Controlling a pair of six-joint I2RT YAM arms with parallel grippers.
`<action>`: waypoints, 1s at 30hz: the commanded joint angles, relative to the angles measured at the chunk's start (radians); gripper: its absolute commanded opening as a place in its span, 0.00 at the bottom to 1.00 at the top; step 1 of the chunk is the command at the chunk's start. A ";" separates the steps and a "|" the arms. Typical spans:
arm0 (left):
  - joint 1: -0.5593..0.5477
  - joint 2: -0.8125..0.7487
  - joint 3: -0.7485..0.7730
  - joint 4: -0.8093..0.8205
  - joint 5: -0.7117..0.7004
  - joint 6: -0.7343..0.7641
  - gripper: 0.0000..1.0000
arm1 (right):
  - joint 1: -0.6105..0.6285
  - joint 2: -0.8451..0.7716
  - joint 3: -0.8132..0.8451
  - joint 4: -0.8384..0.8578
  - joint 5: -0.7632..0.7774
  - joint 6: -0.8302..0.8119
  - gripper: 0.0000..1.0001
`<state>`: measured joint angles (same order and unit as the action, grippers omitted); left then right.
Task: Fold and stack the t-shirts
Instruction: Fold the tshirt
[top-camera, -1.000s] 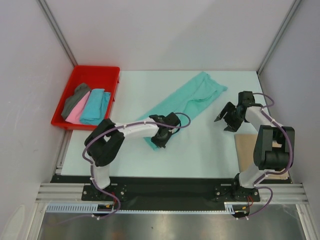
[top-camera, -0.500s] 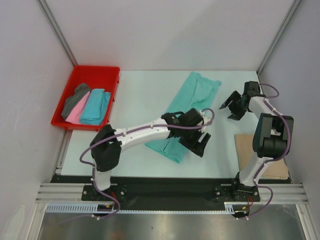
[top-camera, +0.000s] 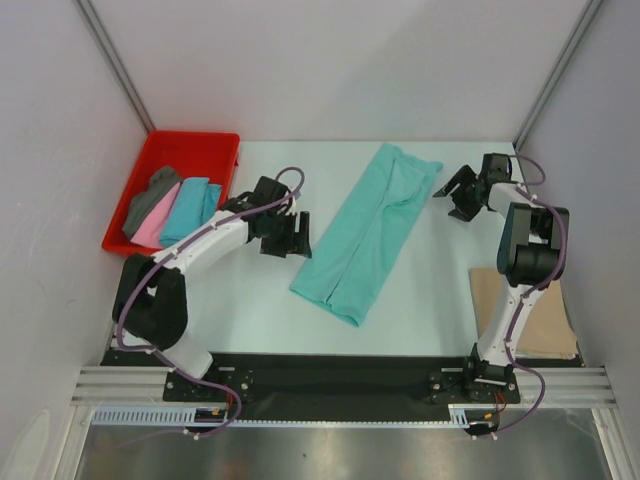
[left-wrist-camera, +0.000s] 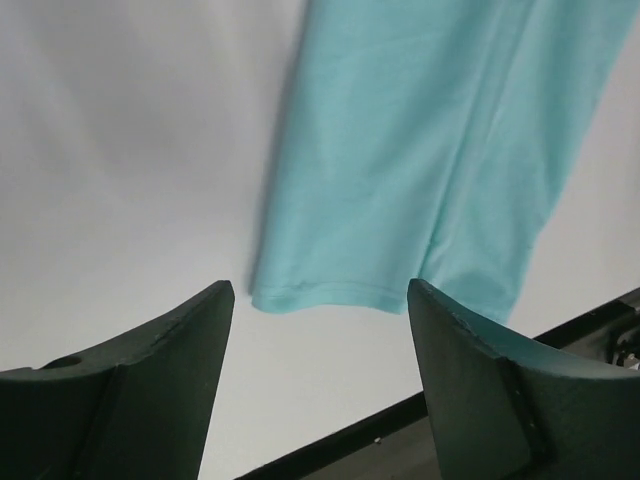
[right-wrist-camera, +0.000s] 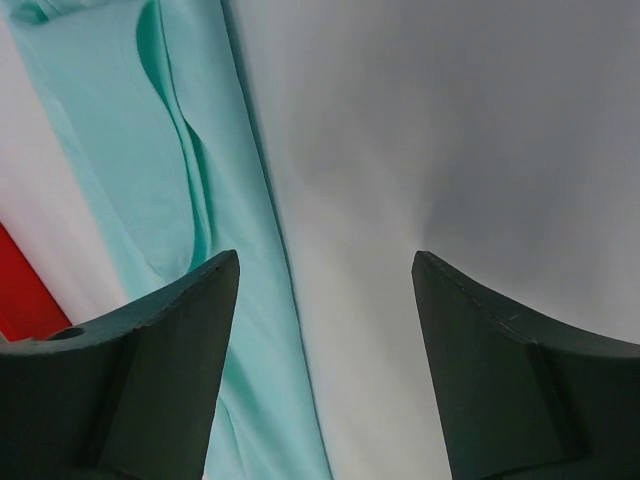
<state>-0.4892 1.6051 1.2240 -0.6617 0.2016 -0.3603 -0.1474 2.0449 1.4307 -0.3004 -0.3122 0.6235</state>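
A mint green t-shirt (top-camera: 368, 235) lies flat in the middle of the white counter (top-camera: 250, 300), folded into a long narrow strip that slants from the far right down to the near left, with its hem end nearest the arms. The left tool (top-camera: 293, 235) hovers just left of the strip, clear of the cloth, with its fingers spread wide and nothing between them. From its own camera the left tool (left-wrist-camera: 320, 290) looks down on the shirt's (left-wrist-camera: 420, 150) hemmed end and bare counter. The right tool (top-camera: 452, 197) hangs just right of the strip's far end, also released and empty, and its wrist view shows the right tool (right-wrist-camera: 325, 260) gaping over plain counter, with the shirt's (right-wrist-camera: 120, 150) rumpled edge off to one side. At the far left sits a red tray (top-camera: 190, 150) holding three folded shirts side by side: a dark grey one (top-camera: 150, 195), a pink one (top-camera: 150, 228) and a turquoise one (top-camera: 190, 212). A tan cardboard sheet lies flat at the near right edge of the counter, partly hidden behind the right arm.
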 joint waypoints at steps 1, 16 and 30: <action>0.058 0.021 -0.066 0.063 0.033 0.017 0.77 | 0.009 0.050 0.083 0.110 -0.031 0.021 0.76; 0.116 0.179 -0.147 0.177 0.110 0.024 0.69 | 0.074 0.311 0.322 0.239 0.058 0.081 0.61; 0.116 0.182 -0.290 0.177 0.191 -0.075 0.03 | 0.144 0.541 0.617 0.254 0.085 0.160 0.22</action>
<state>-0.3748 1.7905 1.0092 -0.4641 0.3923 -0.4034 -0.0219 2.5259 1.9736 -0.0395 -0.2432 0.7685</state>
